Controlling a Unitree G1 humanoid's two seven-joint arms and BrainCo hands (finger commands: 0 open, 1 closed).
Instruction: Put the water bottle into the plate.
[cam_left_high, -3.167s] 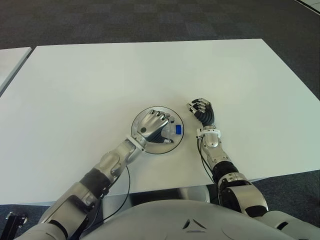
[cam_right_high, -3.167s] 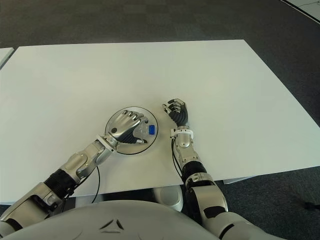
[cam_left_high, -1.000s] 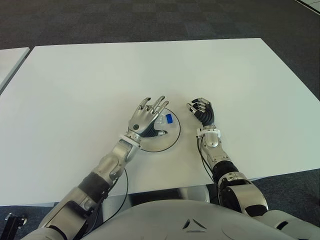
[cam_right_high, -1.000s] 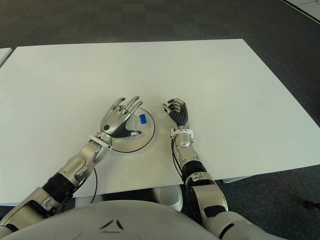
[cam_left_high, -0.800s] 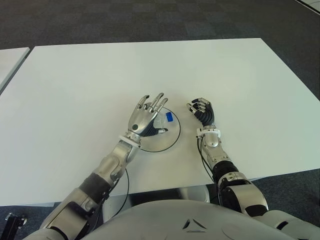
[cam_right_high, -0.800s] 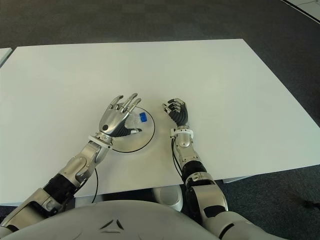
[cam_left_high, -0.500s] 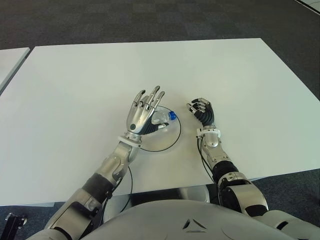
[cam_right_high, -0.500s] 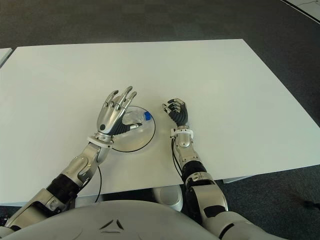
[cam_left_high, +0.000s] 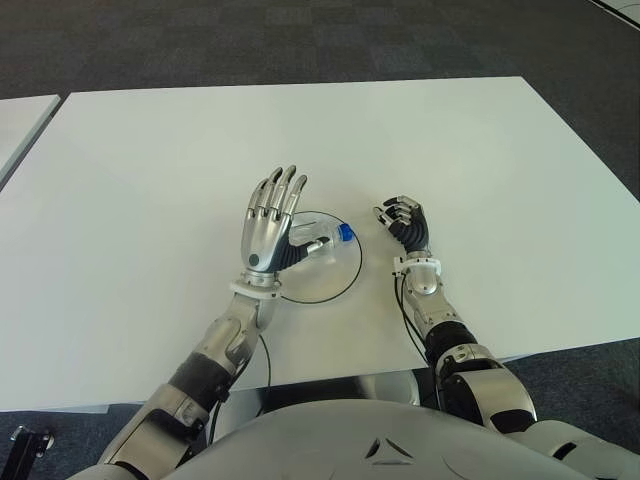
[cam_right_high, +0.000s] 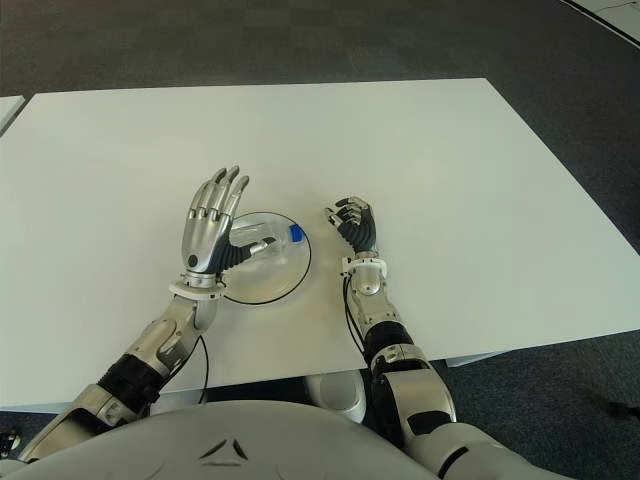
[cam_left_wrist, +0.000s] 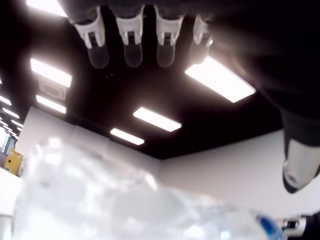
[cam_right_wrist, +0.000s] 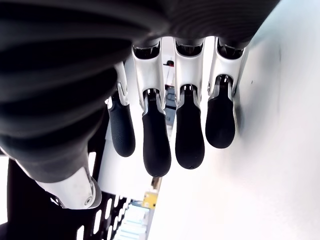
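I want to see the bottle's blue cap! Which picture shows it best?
The left eye view: the water bottle lies on the plate, its blue cap unhidden beside the open left hand. The right eye view shows the same. The left wrist view shows only a blurry bottle close up; the right wrist view shows none.

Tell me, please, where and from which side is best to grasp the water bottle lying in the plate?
Probably grip the water bottle around its clear body, coming from above: it lies on its side in the plate, blue cap toward the right hand. The open left hand is nearest.
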